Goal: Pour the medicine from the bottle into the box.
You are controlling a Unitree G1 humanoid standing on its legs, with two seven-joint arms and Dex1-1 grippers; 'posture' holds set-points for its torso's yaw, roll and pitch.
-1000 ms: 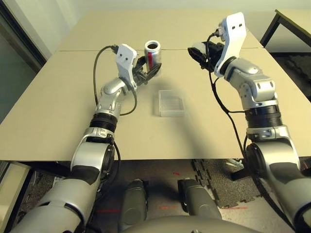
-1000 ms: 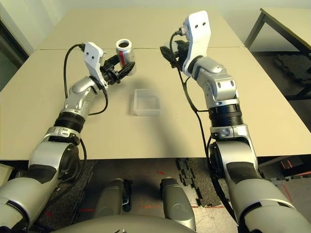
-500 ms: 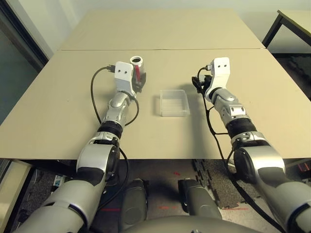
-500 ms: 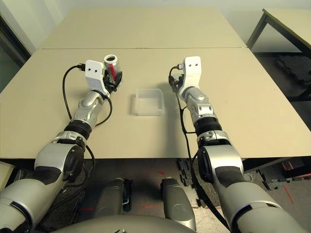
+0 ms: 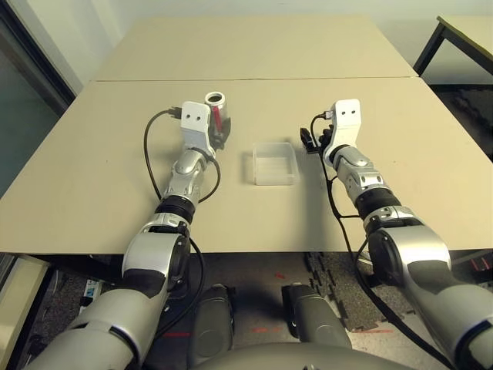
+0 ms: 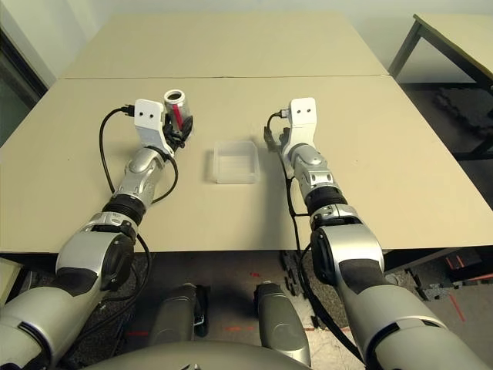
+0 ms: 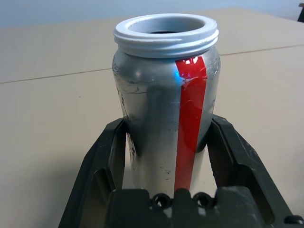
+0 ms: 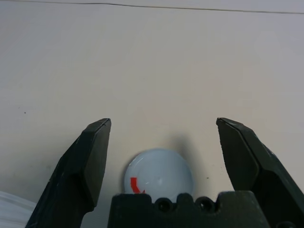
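Since a second ago, we see both arms have come down from above the desk (image 5: 92,169) to low over it, the right one further; the left end effector (image 7: 166,142) has stayed clamped on the bottle (image 7: 166,99), which was upright then and still is. The right end effector (image 8: 164,156) was bunched up then; now its fingers (image 8: 90,161) stand wide apart, with the round grey cap (image 8: 159,175) lying flat on the desk between them, touching neither.

The desk is pale beige, with a seam running across it behind the bottle. A second dark-legged table (image 5: 462,31) stands at far right.

The bottle's mouth is open; we cannot see inside it. The clear plastic box (image 5: 275,163) sits between the two arms, and we cannot make out any medicine in it.
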